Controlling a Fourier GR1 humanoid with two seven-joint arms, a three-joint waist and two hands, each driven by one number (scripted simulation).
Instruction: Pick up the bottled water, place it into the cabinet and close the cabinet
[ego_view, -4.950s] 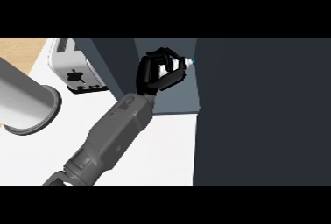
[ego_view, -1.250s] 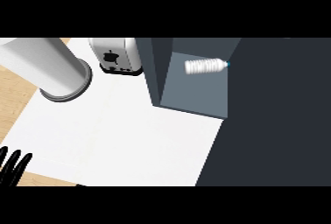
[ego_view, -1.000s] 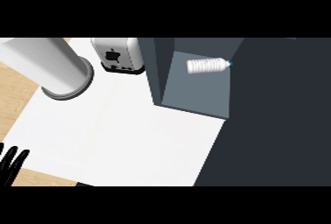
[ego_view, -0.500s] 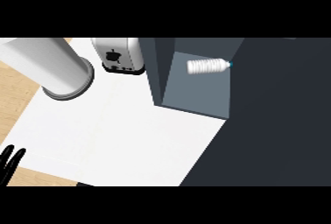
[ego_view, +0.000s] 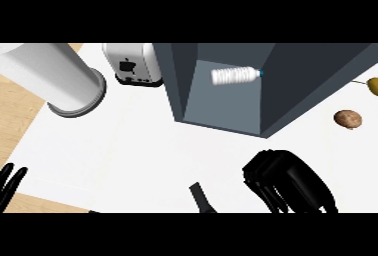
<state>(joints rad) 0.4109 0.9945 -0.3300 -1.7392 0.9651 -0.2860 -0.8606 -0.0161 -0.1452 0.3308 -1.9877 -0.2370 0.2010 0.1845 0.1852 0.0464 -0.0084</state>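
The bottled water (ego_view: 235, 75), clear and ribbed with a blue cap, lies on its side inside the dark grey cabinet (ego_view: 303, 85), near the back of the open compartment. No hand touches it. My right hand (ego_view: 289, 181) shows at the lower right, in front of the cabinet's open front and below it, fingers relaxed and holding nothing. A dark, flat, square-ended piece sticks up to its left. My left hand (ego_view: 9, 183) rests at the lower left edge, fingers up and straight. I cannot make out the cabinet's door.
A toaster (ego_view: 131, 64) stands just left of the cabinet, and a large white cylinder (ego_view: 57, 75) stands at the far left. A brown round fruit (ego_view: 347, 118) and a yellow-green one (ego_view: 372, 85) lie on the white counter (ego_view: 140, 145) right of the cabinet.
The dark panel that filled the right side is gone, and the counter with the fruit now shows there. My right hand has come into view at the lower right. The bottle has not moved.
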